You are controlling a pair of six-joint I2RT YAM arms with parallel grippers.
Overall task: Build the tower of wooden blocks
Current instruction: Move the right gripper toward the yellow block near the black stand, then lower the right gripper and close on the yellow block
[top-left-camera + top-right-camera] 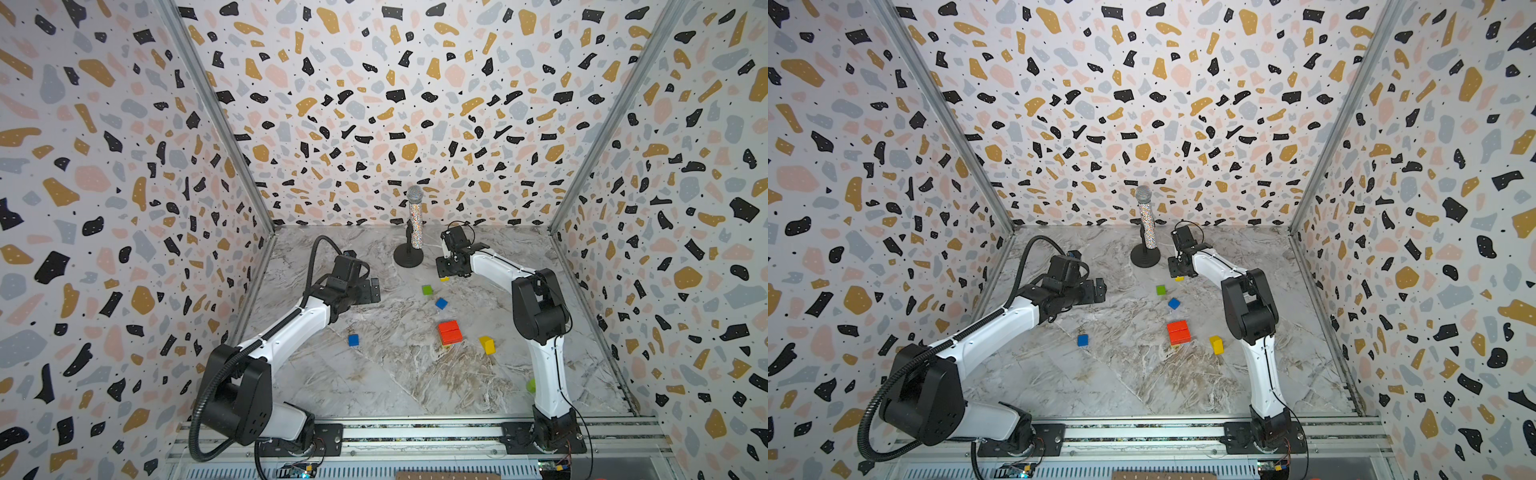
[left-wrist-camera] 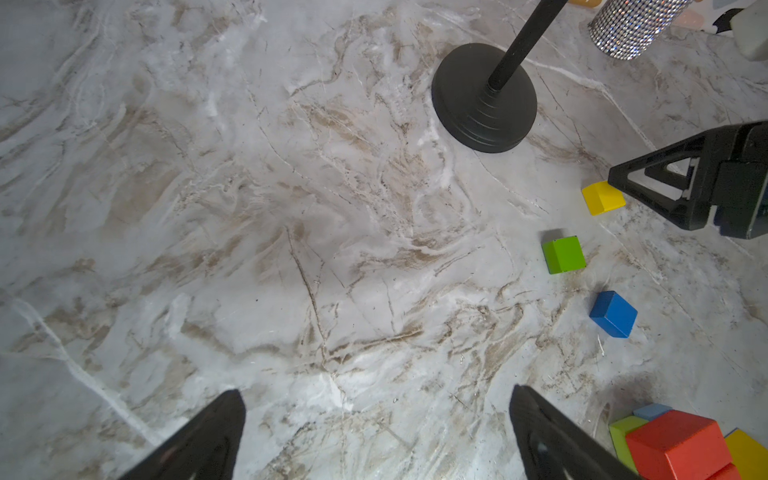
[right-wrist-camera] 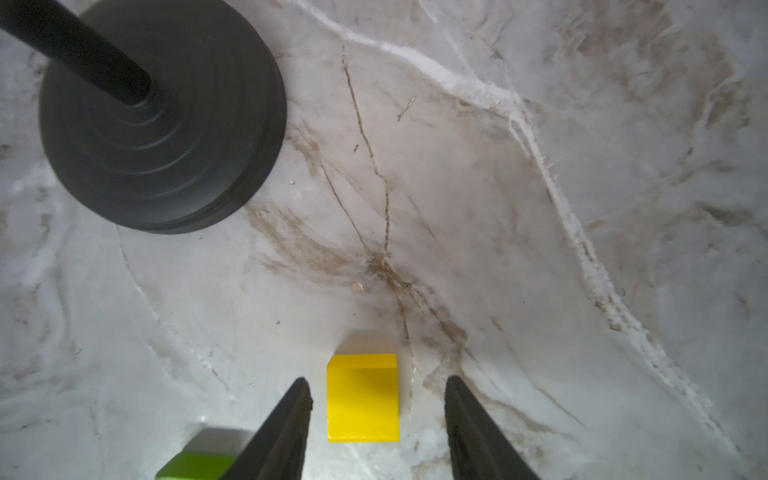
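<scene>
The tower (image 1: 449,332) (image 1: 1178,332) is a low stack topped by red bricks (image 2: 677,444), with green, light blue and yellow blocks showing under them. My right gripper (image 3: 376,388) (image 1: 442,273) hangs open over a small yellow block (image 3: 362,399) (image 1: 444,279); the block lies between the fingers with a gap on each side. Loose on the table are a green cube (image 1: 427,289) (image 2: 563,254), two blue cubes (image 1: 441,303) (image 1: 353,340) and a yellow brick (image 1: 487,345). My left gripper (image 2: 376,399) (image 1: 374,291) is wide open above bare marble.
A glittery microphone (image 1: 414,224) stands on a black round base (image 1: 408,259) (image 3: 162,116) just left of the right gripper. A lime-green cylinder (image 1: 530,385) lies beside the right arm's lower link. Patterned walls enclose the table on three sides.
</scene>
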